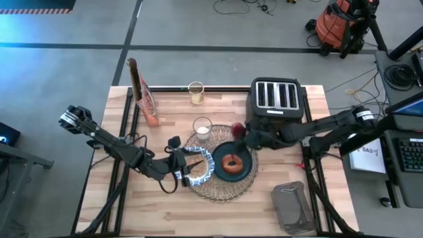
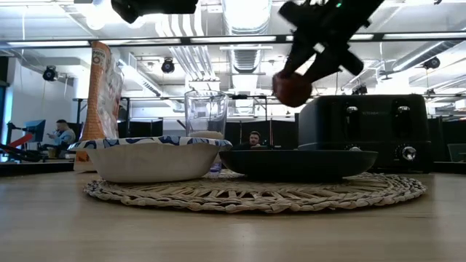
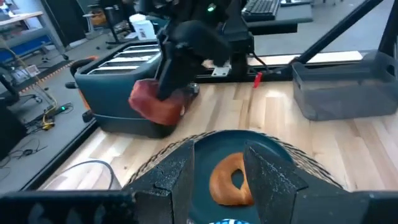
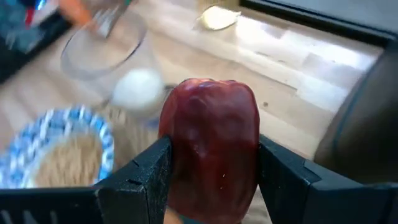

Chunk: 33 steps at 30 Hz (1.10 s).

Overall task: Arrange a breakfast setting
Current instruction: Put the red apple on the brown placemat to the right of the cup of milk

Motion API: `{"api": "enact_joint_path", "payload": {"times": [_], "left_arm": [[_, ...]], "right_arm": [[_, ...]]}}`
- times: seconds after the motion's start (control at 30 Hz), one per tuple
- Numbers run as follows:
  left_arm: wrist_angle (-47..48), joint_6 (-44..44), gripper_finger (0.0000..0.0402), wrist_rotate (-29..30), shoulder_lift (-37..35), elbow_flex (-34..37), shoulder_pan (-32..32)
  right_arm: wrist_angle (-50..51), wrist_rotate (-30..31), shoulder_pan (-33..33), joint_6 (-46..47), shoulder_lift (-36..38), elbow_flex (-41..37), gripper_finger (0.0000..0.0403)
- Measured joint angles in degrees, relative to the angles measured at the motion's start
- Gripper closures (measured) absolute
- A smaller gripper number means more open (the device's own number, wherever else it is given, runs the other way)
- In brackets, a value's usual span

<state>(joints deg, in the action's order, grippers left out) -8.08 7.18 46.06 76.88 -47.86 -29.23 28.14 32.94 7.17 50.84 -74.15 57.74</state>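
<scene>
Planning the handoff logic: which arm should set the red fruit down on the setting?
Right. The right gripper already clamps the red fruit, held in the air beside the teal plate with the bagel. The left gripper sits over the bowl, empty.

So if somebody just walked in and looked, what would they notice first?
Probably the red fruit up in the air, pinched in the right end effector above the far edge of the dark teal plate, in front of the black toaster. Next, the browned bagel on that plate, beside the blue-and-white bowl, both on the round woven placemat. The left end effector is over the bowl.
</scene>
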Motion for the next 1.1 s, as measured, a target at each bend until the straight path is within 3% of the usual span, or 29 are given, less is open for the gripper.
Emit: {"api": "enact_joint_path", "payload": {"times": [0.13,0.47,0.8,1.1], "left_arm": [[0.1,0.0,0.0278,0.0,-0.2,0.0,0.0],[0.4,0.0,0.0278,0.0,-1.2,0.0,0.0],[0.5,-0.7,0.0278,0.0,-2.0,0.0,0.0],[0.9,-1.3,0.0278,0.0,-2.1,0.0,0.0]], "right_arm": [[-2.8,-4.4,-4.2,4.0,-1.9,0.0,0.0215],[-7.4,-32.6,-16.1,11.7,-8.4,0.8,0.0212],[-7.5,-36.6,-21.4,11.8,-12.0,3.8,0.0211],[-7.5,-36.6,-22.5,9.4,-16.9,6.9,0.0211]]}}
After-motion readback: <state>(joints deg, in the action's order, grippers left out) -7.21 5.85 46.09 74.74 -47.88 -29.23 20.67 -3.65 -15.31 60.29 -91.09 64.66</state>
